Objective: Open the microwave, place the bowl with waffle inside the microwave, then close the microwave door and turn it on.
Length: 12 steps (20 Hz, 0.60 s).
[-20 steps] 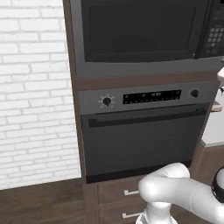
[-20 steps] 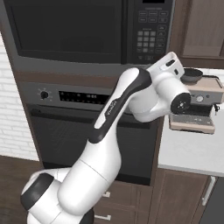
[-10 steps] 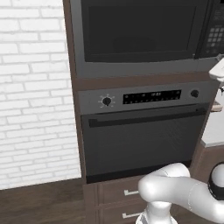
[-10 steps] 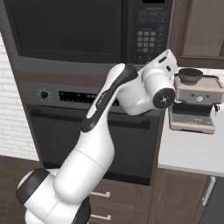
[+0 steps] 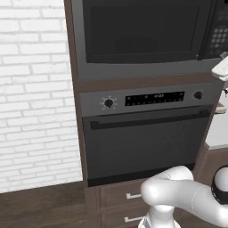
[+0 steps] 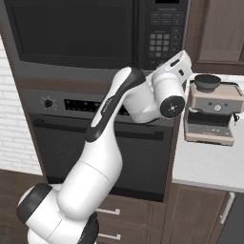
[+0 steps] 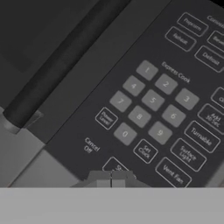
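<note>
The microwave [image 6: 95, 35] fills the upper frame of the right base view, its door [image 6: 71, 33] shut. The keypad panel [image 7: 162, 109] occupies the right of the hand view, close to the gripper [image 7: 111, 178] at bottom centre. Fingertips appear together, holding nothing; spacing cannot be confirmed. An oven [image 6: 105, 143] sits below; a coffee machine [image 6: 212, 112] stands at right.

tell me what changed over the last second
The arm's wrist swung up and in from beside the coffee machine toward the microwave, bringing the tool close to the keypad panel, near its bottom buttons. Nothing was grasped or released. The microwave door stayed shut, and the oven is unchanged.
</note>
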### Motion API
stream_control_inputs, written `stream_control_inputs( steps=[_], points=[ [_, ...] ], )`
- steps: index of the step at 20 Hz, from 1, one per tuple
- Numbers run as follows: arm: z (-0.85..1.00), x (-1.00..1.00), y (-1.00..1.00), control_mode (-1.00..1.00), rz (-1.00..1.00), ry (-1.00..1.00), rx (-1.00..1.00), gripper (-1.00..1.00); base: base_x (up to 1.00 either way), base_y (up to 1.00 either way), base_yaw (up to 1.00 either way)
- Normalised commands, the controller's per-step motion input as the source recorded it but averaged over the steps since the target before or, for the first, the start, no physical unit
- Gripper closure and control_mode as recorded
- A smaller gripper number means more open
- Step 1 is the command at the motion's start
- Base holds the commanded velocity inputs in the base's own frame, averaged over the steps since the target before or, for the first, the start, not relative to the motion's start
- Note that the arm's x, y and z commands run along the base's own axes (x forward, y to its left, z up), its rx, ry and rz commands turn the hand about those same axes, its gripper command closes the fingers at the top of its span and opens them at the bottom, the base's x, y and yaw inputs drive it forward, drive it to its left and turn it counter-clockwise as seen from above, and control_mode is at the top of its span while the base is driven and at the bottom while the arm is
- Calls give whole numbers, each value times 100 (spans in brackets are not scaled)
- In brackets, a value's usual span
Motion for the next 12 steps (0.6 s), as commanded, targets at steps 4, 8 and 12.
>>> stream_control_inputs(
  steps=[4,8,12],
  points=[
    [-2,0,0,-100,-1,0,0,100,0,0,0],
    [-3,1,0,-100,-2,0,0,100,0,0,0],
    [0,9,0,-100,-3,0,0,100,0,0,0]
  ],
)
